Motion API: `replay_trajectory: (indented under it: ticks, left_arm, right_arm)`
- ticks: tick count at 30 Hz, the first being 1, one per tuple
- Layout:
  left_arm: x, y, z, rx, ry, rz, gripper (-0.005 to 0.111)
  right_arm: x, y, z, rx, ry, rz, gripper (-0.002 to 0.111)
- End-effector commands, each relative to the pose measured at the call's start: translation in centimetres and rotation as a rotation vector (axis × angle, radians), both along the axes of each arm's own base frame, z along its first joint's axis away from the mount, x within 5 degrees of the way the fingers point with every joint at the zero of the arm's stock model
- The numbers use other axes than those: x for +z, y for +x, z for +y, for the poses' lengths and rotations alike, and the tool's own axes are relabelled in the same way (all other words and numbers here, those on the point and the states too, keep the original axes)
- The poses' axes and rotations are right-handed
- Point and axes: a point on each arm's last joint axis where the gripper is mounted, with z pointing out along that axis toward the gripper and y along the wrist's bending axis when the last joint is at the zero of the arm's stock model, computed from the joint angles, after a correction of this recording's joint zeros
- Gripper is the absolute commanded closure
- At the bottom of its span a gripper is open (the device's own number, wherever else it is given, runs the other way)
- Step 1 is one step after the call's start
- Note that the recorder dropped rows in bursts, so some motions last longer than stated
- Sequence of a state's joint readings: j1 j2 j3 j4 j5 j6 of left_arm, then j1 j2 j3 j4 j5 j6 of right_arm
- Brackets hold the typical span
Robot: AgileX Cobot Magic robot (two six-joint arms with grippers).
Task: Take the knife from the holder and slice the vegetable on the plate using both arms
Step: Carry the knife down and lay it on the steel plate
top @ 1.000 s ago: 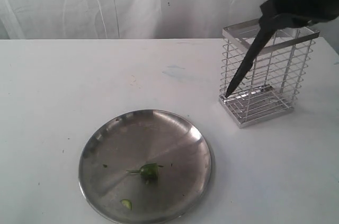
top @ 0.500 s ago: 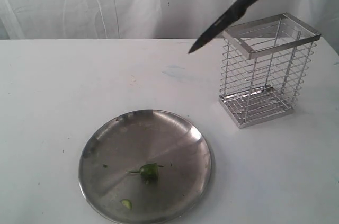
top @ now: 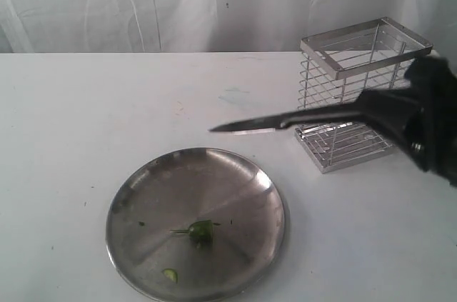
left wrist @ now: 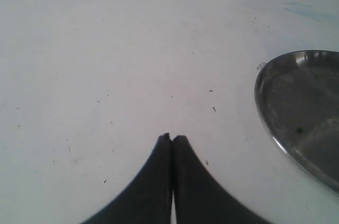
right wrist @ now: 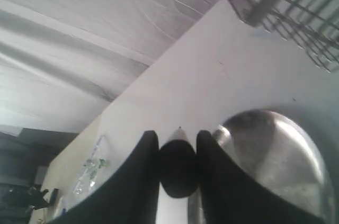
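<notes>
Pinching the knife (top: 285, 122) level, the right end effector (top: 400, 113) aims at the plate (top: 128, 202); left end effector (left wrist: 170, 140) pressed together.

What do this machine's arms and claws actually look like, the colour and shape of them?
Mostly black. The right arm shows as a bulky, rounded dark mass with a small pale screw or button on it. The right gripper has two smooth, curved black fingers tapering to tips. The left gripper has two similar matte black fingers narrowing to blunt points. No markings show.

Exterior high, frontal; wrists low — all share plate (top: 143, 252)
</notes>
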State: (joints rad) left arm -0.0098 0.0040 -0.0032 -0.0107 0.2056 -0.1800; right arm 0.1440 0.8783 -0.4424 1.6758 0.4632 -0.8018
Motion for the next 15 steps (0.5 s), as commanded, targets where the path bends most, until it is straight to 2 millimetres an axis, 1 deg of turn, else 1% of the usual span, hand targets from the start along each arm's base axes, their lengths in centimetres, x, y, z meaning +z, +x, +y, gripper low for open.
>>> replay_trajectory:
  ticks: [1, 4, 6, 11, 15]
  left_arm:
    - [-0.1, 0.0, 0.0, -0.002, -0.005, -0.004, 0.107]
    - [-0.1, 0.0, 0.0, -0.002, -0.005, -0.004, 0.107]
    - [-0.1, 0.0, 0.0, -0.002, -0.005, -0.004, 0.107]
    - [-0.1, 0.0, 0.0, -0.002, -0.005, -0.004, 0.107]
    - [-0.1, 0.0, 0.0, -0.002, -0.005, -0.004, 0.107]
  right_arm:
    - [-3.9, -1.1, -0.3, -0.006, -0.056, 0.075, 0.108]
    - [-6.0, -1.9, -0.4, 0.011, -0.081, 0.137, 0.108]
    - [-6.9, -2.3, -0.4, 0.012, -0.086, 0.171, 0.108]
    - [-7.6, -2.1, -0.9, -0.038, -0.115, 0.208, 0.108]
    - [-8.2, -1.8, -0.9, -0.044, -0.123, 0.245, 0.108]
